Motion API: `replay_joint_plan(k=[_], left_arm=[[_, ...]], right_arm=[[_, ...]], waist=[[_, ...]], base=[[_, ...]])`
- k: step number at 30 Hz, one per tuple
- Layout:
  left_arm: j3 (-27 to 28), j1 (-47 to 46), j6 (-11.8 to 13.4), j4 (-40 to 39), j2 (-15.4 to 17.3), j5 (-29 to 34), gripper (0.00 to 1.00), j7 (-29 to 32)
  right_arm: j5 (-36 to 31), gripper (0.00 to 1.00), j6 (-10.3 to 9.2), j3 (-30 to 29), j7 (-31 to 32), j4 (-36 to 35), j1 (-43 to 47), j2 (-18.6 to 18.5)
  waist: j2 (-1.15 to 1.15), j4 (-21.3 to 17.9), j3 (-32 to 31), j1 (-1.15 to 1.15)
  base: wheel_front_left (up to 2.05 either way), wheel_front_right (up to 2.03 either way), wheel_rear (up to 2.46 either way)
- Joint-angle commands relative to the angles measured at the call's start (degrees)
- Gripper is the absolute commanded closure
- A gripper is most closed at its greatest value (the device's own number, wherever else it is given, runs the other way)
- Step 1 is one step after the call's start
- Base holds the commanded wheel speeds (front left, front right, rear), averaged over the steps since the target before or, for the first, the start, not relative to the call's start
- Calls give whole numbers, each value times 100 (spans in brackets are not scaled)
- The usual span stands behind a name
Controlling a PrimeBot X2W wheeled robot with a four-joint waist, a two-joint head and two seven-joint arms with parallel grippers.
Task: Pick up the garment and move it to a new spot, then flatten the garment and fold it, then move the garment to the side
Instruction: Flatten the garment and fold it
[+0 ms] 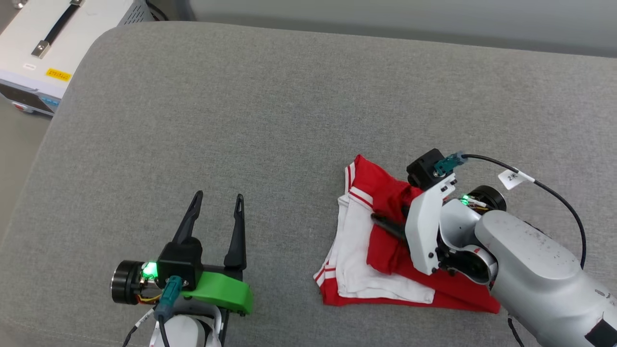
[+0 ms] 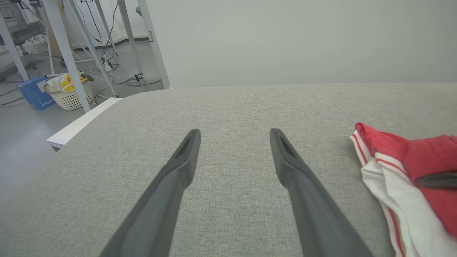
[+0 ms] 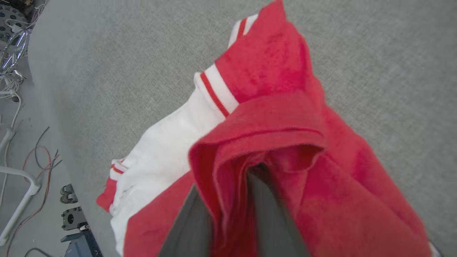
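Along the near edge of the grey fabric tabletop (image 1: pixel 270 111), toward its left, the left fingers (image 1: pixel 237 226) stand wide apart over bare cloth, holding nothing. Toward the near right corner lies the garment (image 1: pixel 356 260), folded up (red folds over white sleeves). The right fingers (image 3: pixel 267 221) rest in it, a little apart, with a red fold between them; whether they grip it I cannot tell. Beyond the far left corner sits a white box (image 1: pixel 62 43).
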Motion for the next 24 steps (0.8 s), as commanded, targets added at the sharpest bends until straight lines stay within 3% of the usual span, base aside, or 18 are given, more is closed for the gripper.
replay_joint_plan(k=[1,7,13,20,24], left_arm=[[32,-17,12,18,-35,-15,0,-34],[128,111,-10,29,-29,15,0,-34],[216,276,-36,26,-12,46,0,-34],[319,391,-65,-20,25,53,0,-34],[370,458,-64,-89,47,66,0,-34]], right_arm=[[64,0,-5,22,-178,-88,-17,-72],[-97,0,-5,-189,-1259,-657,44,-462],[-794,0,-5,-1095,-2533,-735,302,-712],[-1956,0,-5,-2364,-3449,-727,980,-591],[-2691,0,-5,-3430,-3579,-969,1562,-260]], waist=[[0,-57,-100,-1],[0,-198,-346,-1],[0,-366,-569,-1],[0,-496,-784,-1],[0,-558,-879,-1]], base=[[0,0,0],[0,0,0],[0,0,0],[0,0,0],[0,0,0]])
